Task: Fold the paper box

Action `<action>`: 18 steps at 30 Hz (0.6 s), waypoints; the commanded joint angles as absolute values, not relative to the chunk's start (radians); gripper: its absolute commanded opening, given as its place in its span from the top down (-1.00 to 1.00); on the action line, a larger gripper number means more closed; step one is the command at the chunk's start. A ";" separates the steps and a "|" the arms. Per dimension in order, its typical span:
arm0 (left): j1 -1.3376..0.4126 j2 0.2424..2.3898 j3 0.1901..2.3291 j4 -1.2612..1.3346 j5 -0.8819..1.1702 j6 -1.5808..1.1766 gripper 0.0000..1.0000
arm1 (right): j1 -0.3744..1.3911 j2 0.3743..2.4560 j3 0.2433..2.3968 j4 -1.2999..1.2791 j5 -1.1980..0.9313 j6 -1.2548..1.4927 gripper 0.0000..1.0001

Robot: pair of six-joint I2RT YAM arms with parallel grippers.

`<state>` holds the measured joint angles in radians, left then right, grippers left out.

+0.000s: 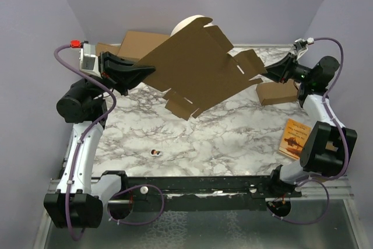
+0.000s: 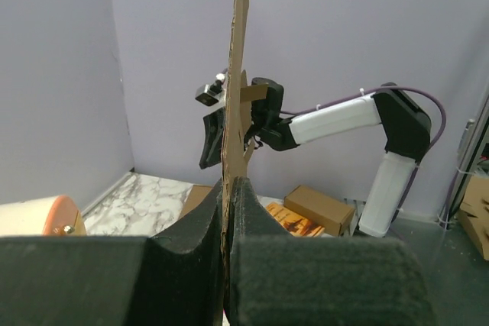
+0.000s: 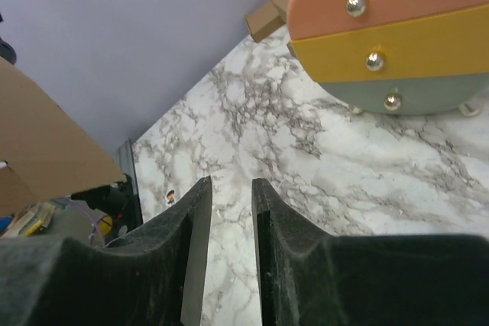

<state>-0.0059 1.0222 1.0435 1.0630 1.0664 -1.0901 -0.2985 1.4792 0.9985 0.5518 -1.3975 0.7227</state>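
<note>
We find the paper box (image 1: 198, 68) as an unfolded brown die-cut sheet, flaps and slits showing, held up off the worktop (image 1: 221, 138). It slopes from upper right to lower left in the overhead view. Its lower corner hangs above the marble-patterned surface; we cannot tell whether it touches.

The left gripper (image 1: 145, 71) has the sheet's left edge. In the left wrist view the jaws are pressed together on the cardboard, which stands edge-on between them.

The right gripper (image 1: 269, 74) sits at the sheet's right flap, just beside it or touching; the overhead view does not settle which. In the right wrist view its jaws stand a narrow gap apart, with only worktop showing through the gap and the cardboard off to the left of them. In the left wrist view the sheet crosses in front of these jaws and hides their middle. We therefore record no grip on this side.

Other items noted:
- A small brown carton (image 1: 277, 92) lies on the worktop below the right gripper.
- An orange booklet (image 1: 294, 138) lies at the right edge of the worktop.
- A flat brown carton (image 1: 140, 44) lies at the back, partly behind the sheet.
- A white cylinder (image 3: 397, 28), its end face banded orange, yellow and grey-green, lies on its side at the back.
- A small sticker-like object (image 1: 155, 153) lies near the front edge, too small to identify.
</note>
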 commanded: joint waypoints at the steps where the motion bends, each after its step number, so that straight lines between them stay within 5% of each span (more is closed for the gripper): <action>1: 0.000 1.031 1.008 1.221 1.079 -1.186 1.00 | -0.302 1.467 0.946 1.045 -1.448 1.067 0.45; 8: 0.000 1.060 0.976 1.333 1.082 -1.232 1.00 | -0.244 1.319 0.870 0.792 -1.494 0.800 0.44; 18: 0.000 1.085 0.978 1.313 1.124 -1.191 1.00 | -0.241 1.305 0.880 0.910 -1.538 0.895 0.43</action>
<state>-0.0059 1.0809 0.9726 1.2865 1.1080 -1.2129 -0.2394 1.3186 0.8753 0.8650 -1.4929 0.8772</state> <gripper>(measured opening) 0.018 0.282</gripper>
